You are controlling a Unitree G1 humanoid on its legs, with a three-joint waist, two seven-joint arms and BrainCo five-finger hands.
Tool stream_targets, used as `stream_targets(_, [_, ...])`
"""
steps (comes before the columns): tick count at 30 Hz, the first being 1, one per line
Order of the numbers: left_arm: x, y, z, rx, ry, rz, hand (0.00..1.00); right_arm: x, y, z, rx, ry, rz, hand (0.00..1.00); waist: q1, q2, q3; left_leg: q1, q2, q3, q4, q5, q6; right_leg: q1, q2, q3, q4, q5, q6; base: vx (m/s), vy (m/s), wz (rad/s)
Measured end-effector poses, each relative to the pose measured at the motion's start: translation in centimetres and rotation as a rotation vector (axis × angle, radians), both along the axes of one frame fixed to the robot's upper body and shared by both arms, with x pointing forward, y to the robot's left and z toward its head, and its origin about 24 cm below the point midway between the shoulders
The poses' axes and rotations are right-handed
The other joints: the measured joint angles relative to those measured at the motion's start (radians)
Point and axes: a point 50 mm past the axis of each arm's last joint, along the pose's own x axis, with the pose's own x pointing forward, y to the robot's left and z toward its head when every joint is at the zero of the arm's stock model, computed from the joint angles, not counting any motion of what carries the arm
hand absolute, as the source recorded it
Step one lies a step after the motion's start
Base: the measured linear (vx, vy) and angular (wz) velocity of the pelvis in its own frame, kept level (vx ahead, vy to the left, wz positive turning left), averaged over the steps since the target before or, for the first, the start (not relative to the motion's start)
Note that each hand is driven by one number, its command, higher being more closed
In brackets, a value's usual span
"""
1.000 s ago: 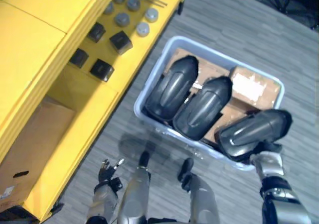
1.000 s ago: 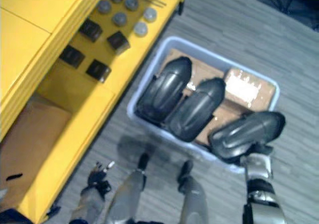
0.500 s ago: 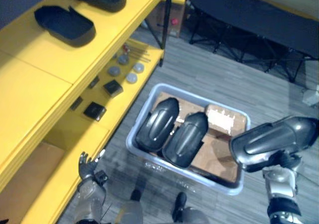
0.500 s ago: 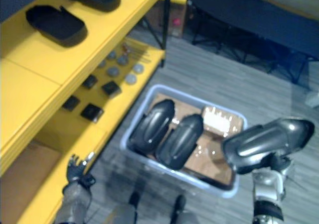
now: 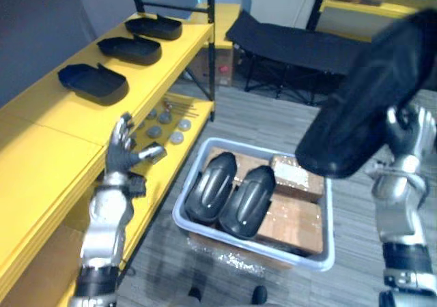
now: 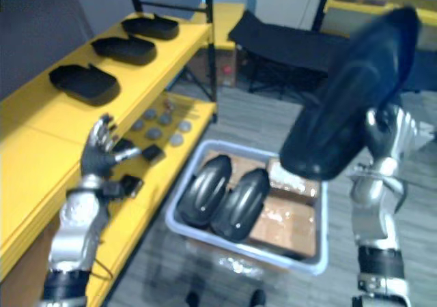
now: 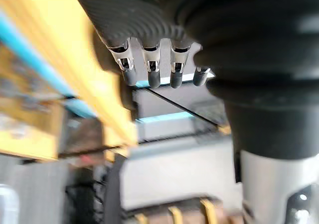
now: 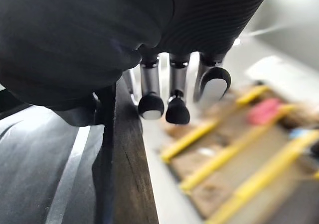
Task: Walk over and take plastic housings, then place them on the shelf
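Left of the blue bin (image 5: 259, 247), three black housings (image 5: 93, 82) sit in a row on top of the yellow shelf (image 5: 41, 136). The grey parts (image 5: 167, 121) one level down are too small to identify, and the left hand (image 5: 125, 150) hovers there with fingers spread, empty. Inside the bin a pair of housings (image 5: 208, 196) lies touching beside cardboard boxes (image 5: 290, 218). Above the bin's right end the right hand (image 5: 407, 133) clamps the lower edge of a large housing (image 5: 369, 95) (the thumb shows in front of it), tilted up over the hand.
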Motion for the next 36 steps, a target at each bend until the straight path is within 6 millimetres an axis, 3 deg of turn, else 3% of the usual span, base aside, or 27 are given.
stream_targets(2, [0.9, -1.2, 1.1, -0.020, -0.009, -0.077, 0.00, 1.0, 2.3, 1.6, -0.045, -0.043, 0.107, 1.00, -0.003, 0.005, -0.005, 0.001, -0.001, 0.000, -0.001, 0.001, 0.001, -0.001, -0.002, 0.002, 0.000, 0.002, 0.002, 0.00, 0.000, 0.00])
stream_targets(6, [2.4, -2.4, 0.0, -0.084, 0.072, -0.134, 0.00, 2.1, 6.1, 2.5, -0.147, -0.046, 0.252, 1.00, -0.007, 0.006, -0.014, 0.000, -0.004, -0.001, -0.002, 0.003, 0.003, -0.003, -0.004, 0.002, -0.001, 0.005, 0.002, 0.00, 0.000, 0.00])
stream_targets(18, [3.6, -5.6, -5.9, -0.411, 0.404, -0.255, 0.00, 4.5, 11.0, 2.3, -0.221, -0.012, 0.368, 1.00, 0.003, -0.004, -0.020, -0.003, -0.022, 0.000, -0.002, 0.026, 0.015, -0.005, -0.023, 0.001, -0.002, 0.035, -0.004, -0.04, 0.014, 0.00])
stream_targets(28, [3.5, -8.2, -6.3, -0.474, 0.440, -0.386, 0.00, 5.5, 11.3, 0.8, -0.248, 0.070, 0.340, 1.00, 0.003, -0.009, -0.023, 0.000, -0.014, -0.003, -0.054, 0.073, 0.003, -0.022, -0.016, -0.013, -0.003, 0.040, -0.006, -0.06, -0.030, 0.02])
stream_targets(36, [3.9, -9.6, -4.7, -0.492, 0.380, -0.454, 0.00, 6.8, 11.6, 0.1, -0.285, 0.157, 0.319, 1.00, 0.005, -0.017, -0.028, -0.001, -0.007, -0.007, -0.057, 0.078, 0.000, -0.021, -0.010, -0.020, -0.002, 0.048, -0.007, 0.00, -0.013, 0.01])
